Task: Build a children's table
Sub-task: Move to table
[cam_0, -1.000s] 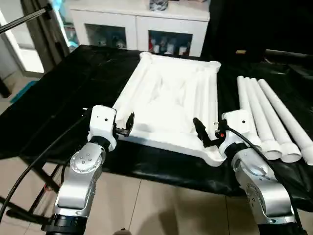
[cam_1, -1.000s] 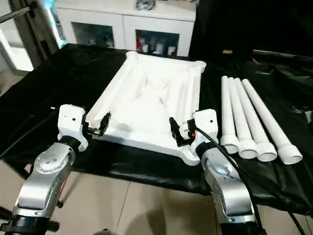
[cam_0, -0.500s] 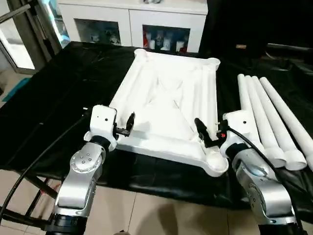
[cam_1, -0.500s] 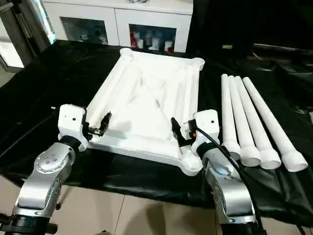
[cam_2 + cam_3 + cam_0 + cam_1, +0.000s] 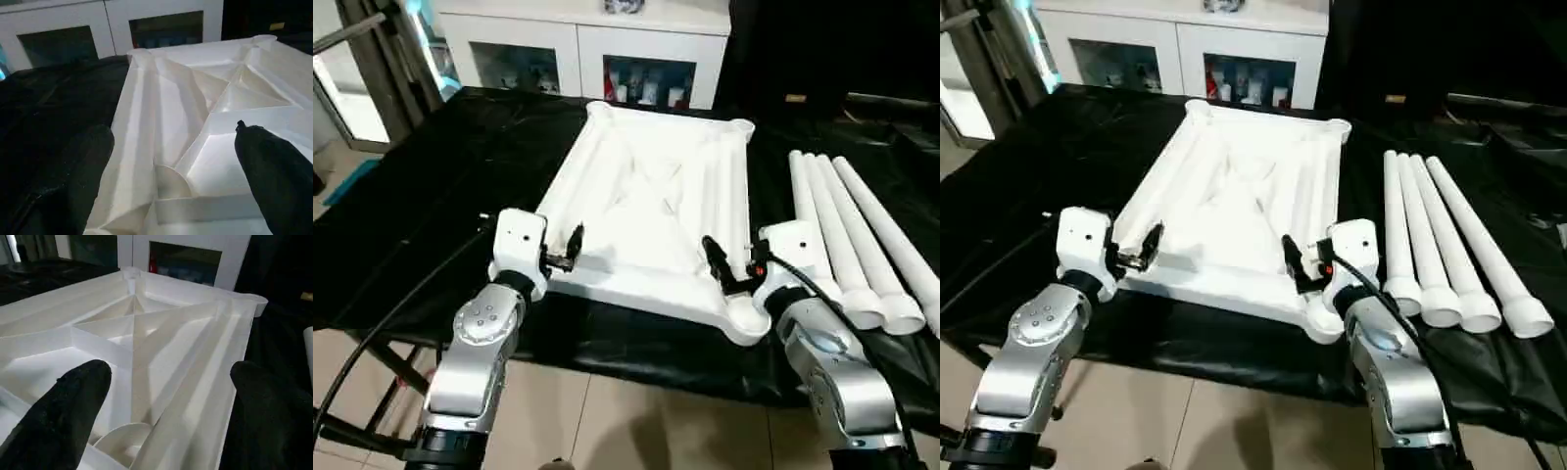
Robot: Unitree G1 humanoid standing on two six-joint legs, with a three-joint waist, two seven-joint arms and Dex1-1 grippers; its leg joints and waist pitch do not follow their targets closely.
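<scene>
The children's table top (image 5: 651,206) lies upside down on the black-covered work surface (image 5: 450,186), its ribbed X-braced underside facing up. Its white tapered legs (image 5: 847,245) lie side by side to the right of it. My left gripper (image 5: 570,251) is open at the top's near left corner, and the left wrist view shows that corner's round socket (image 5: 168,181) between its fingers (image 5: 93,161). My right gripper (image 5: 719,266) is open at the near right corner, with that socket (image 5: 120,438) between its fingers (image 5: 73,406). Neither gripper holds anything.
A white glass-door cabinet (image 5: 578,44) stands behind the work surface. The surface's front edge runs just beneath my forearms, with tiled floor (image 5: 607,421) below. A black cable (image 5: 401,313) hangs along my left arm. Dark clutter lies at the back right (image 5: 891,108).
The whole picture has shifted slightly, so the camera moved. Both grippers stay open at the top's near corners, and the top and legs lie as before.
</scene>
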